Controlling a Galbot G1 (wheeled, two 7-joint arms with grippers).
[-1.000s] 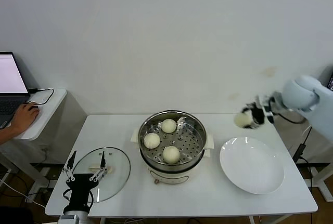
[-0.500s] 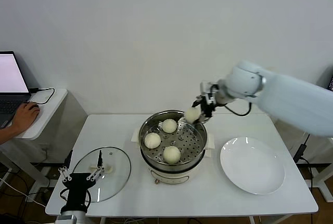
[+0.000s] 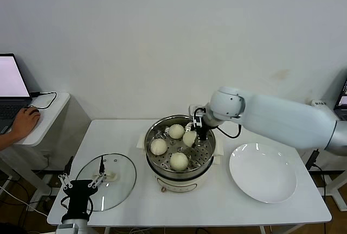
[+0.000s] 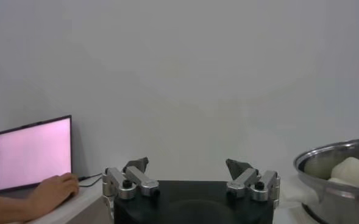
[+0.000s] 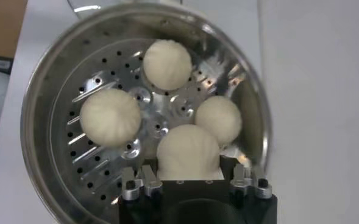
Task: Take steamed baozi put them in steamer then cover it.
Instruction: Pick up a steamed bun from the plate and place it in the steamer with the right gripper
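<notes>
The right tool [image 5: 190,182] grips the last bun [image 5: 189,151] inside the steamer [image 3: 209,136]; lower it onto bare tray before releasing. The left tool [image 4: 190,182] waits open.

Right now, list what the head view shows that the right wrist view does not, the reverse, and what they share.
Only the head view: the open left gripper near the cover, the white plate, a laptop. Only the right wrist view: the steamer's tray holes seen close up. Both: the cover lying on the table, the right gripper shut on the fourth baozi above the tray, three baozi already inside.
</notes>
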